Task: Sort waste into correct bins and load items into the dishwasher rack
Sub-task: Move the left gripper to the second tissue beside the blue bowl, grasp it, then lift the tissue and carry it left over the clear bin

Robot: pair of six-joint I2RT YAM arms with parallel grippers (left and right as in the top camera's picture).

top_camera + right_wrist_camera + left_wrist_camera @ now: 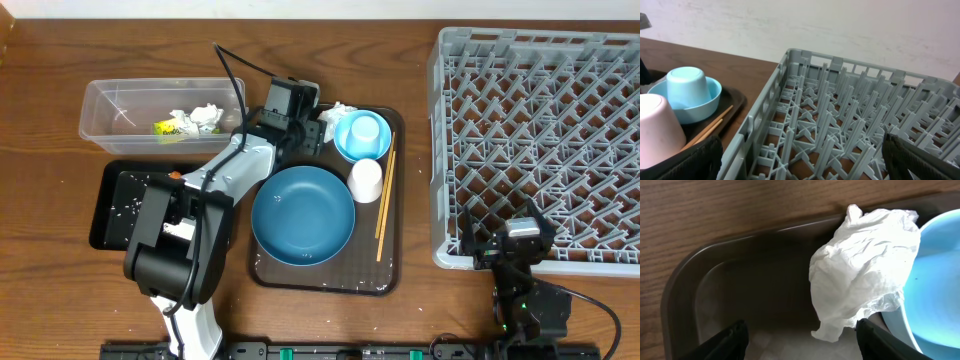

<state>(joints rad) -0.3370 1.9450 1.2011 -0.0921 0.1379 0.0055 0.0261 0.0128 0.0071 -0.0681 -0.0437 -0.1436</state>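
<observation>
A crumpled white tissue (865,270) lies at the middle of the far edge of the dark brown serving tray (685,290), leaning against the small light-blue bowl (940,280). My left gripper (802,342) is open just short of it, the tissue's lower tip near the right finger. In the overhead view that left gripper (308,125) sits beside the tissue (340,109). The bowl (362,136) holds an upturned light-blue cup. The blue dish (303,215), white cup (366,180) and chopsticks (385,205) rest on the tray. My right gripper (515,245) hangs open over the grey rack's (540,130) front edge, holding nothing.
The clear tub (110,115) at back left holds tissue and a yellow-green wrapper (165,127). The black tray (115,205) in front of it shows scattered white rice grains. My left arm stretches across between the black tray and the serving tray.
</observation>
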